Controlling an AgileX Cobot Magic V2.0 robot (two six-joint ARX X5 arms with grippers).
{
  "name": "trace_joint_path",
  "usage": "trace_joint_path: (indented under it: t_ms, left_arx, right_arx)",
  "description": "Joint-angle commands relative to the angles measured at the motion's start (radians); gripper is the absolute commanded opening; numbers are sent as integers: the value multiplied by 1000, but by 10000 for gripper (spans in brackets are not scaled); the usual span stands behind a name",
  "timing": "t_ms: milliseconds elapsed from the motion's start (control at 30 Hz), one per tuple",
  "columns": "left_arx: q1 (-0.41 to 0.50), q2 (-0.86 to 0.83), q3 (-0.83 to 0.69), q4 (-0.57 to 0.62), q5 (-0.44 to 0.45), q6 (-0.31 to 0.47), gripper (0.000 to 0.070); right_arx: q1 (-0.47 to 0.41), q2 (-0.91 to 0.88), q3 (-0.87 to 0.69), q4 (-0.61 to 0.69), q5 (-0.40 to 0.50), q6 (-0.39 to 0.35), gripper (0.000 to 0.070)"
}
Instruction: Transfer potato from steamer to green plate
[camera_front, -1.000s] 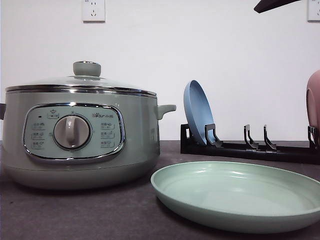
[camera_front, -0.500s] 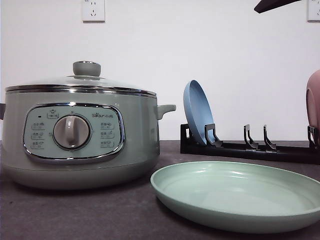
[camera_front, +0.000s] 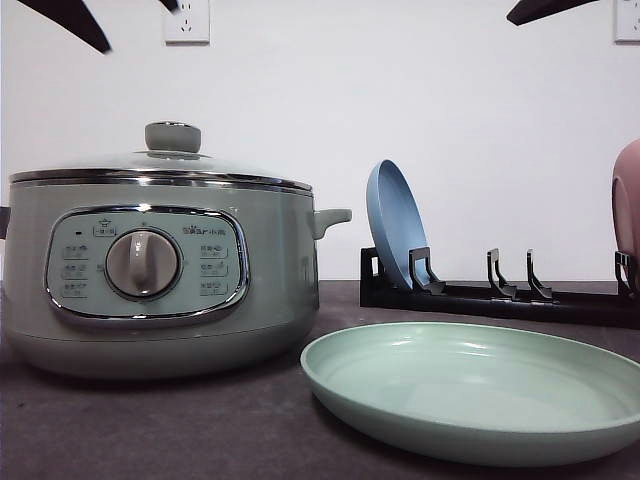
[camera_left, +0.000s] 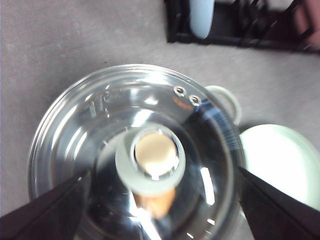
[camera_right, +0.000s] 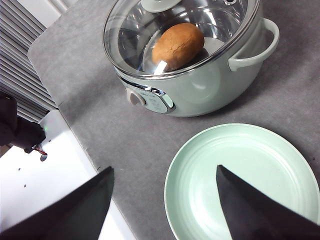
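Observation:
The steamer (camera_front: 160, 270) stands at the table's left with its glass lid on. Through the glass the orange-brown potato (camera_right: 177, 46) lies inside the pot; a patch of the potato (camera_left: 156, 204) also shows under the lid's knob (camera_left: 152, 159). My left gripper (camera_left: 162, 172) hangs open above the lid, its fingers either side of the knob and apart from it; its fingertips (camera_front: 78, 22) show high over the steamer. The green plate (camera_front: 480, 400) lies bare to the right of the pot. My right gripper (camera_right: 165, 169) is open, high above the plate's near-left rim, holding nothing.
A black dish rack (camera_front: 500, 295) stands behind the green plate, with a blue plate (camera_front: 395, 230) upright in it and a pink plate (camera_front: 628, 200) at its right end. The steamer's side handle (camera_front: 332, 217) points toward the rack. Bare grey table lies in front.
My left gripper's dark fingertips have come into the front view at the top left, above the steamer. The pot, plates and right arm have not moved.

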Motion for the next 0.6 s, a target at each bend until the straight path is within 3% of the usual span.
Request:
trace_joint_path:
  t_ms: [0,300,567]
  left_arx:
    - [-19,43,40,6,-32,27,590]
    - [-93,177,59,-11,-150,53,590]
    - [-119,228,59,-17,-169,53,585]
  right_arx:
    - [3,6,18,10,-3,-11,405]
    - [3,6,18,10,-3,-11,405]
    - [3,6,18,11,-2,-11,405]
